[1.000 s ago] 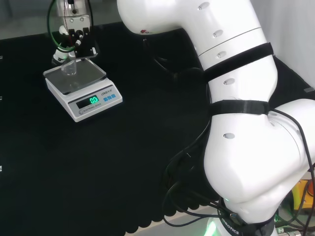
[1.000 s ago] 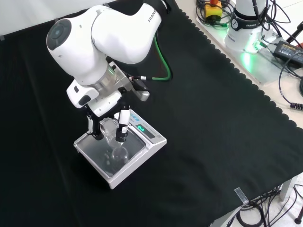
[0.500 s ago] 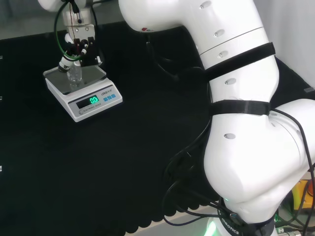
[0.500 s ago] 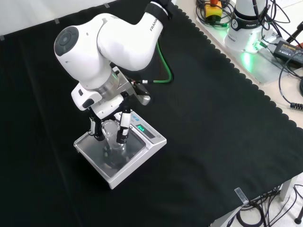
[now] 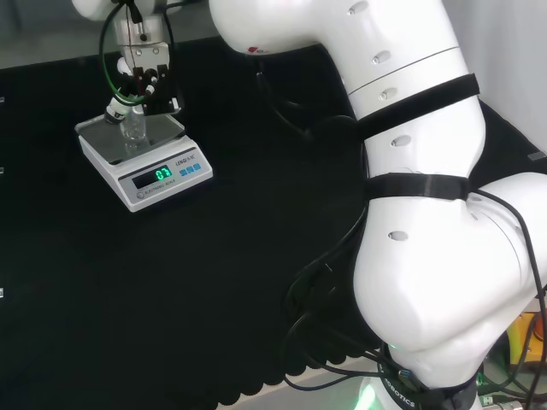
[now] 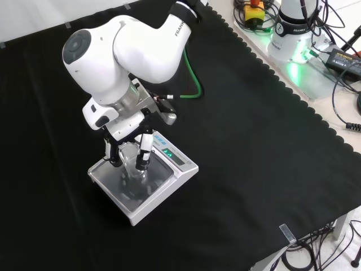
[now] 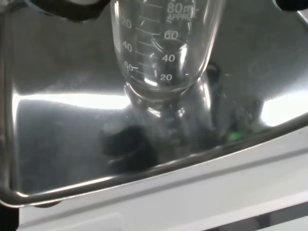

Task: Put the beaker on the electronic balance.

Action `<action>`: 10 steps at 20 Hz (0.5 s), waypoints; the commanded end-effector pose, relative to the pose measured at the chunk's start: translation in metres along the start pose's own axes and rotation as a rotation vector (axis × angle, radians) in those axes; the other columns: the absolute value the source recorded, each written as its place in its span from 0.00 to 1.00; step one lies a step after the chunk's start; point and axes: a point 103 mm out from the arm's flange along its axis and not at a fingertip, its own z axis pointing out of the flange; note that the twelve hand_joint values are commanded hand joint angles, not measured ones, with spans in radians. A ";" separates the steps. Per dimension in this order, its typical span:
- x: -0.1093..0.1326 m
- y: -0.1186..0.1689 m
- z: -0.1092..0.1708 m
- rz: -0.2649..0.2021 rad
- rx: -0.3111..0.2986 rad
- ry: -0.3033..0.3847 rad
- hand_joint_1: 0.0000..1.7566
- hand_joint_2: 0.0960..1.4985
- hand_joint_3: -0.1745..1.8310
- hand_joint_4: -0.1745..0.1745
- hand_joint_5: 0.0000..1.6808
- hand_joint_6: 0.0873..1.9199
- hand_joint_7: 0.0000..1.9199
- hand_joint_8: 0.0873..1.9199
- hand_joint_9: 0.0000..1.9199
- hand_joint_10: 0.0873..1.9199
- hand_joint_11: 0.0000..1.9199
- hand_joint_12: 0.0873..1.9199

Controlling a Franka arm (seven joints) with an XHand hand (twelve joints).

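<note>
A small clear glass beaker [image 6: 131, 164] with printed graduations [image 7: 161, 45] stands upright with its base on the steel pan of the white electronic balance [image 6: 163, 186], as the wrist view shows from close up. The black and white hand [image 6: 127, 149] comes down from above and its fingers [image 6: 144, 156] are curled round the beaker's sides. In the head view the hand [image 5: 144, 79] sits over the beaker [image 5: 132, 127] on the balance [image 5: 162, 184] at the far left, whose green display is lit.
Black cloth [image 6: 254, 141] covers the bench around the balance. The arm's large white links [image 5: 410, 171] fill the right of the head view. Cables and power boxes [image 6: 316, 39] lie beyond the cloth's scalloped edge at the front view's top right.
The hand has lowered the beaker from just above the pan until its base rests on the pan. The balance's display reading has changed.
</note>
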 end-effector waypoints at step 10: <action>-0.008 -0.016 -0.033 -0.049 0.167 -0.008 0.20 0.46 0.04 0.27 0.00 0.00 0.00 0.00 0.06 0.00 0.00 0.72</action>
